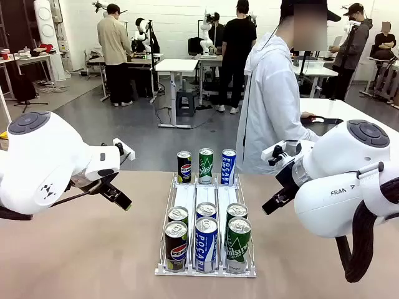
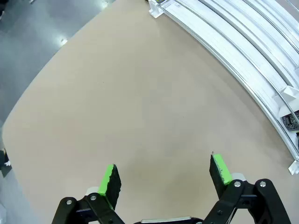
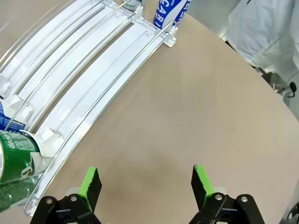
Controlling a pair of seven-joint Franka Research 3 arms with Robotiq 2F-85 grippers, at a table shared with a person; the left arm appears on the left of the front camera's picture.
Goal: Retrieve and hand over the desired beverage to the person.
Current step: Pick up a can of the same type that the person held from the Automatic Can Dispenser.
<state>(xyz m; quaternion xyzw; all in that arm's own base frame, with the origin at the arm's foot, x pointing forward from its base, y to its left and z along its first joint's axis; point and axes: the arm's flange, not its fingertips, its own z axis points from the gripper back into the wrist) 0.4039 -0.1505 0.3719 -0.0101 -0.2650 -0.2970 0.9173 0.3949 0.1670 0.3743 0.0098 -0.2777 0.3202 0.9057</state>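
A white three-lane rack [image 1: 185, 198] stands at mid table with cans at both ends. At its far end stand a Pepsi can [image 1: 184, 167], a green can [image 1: 206, 165] and a Pocari can [image 1: 229, 166]. At the near end two rows repeat them: Pepsi [image 1: 176, 246], Pocari [image 1: 206, 244], green [image 1: 237, 245]. The person [image 1: 271, 106] in a white hooded jacket stands at the far side, turned sideways. My left gripper [image 1: 118, 198] [image 2: 164, 175] hangs open over bare table left of the rack [image 2: 243, 42]. My right gripper [image 1: 273, 204] [image 3: 146, 182] hangs open right of the rack [image 3: 93, 79], holding nothing.
Bare tabletop [image 1: 81, 249] lies on both sides of the rack. In the right wrist view a green can [image 3: 14, 163] sits at the rack's end and a Pocari can [image 3: 168, 11] at the other. Other people and tables stand farther back in the room.
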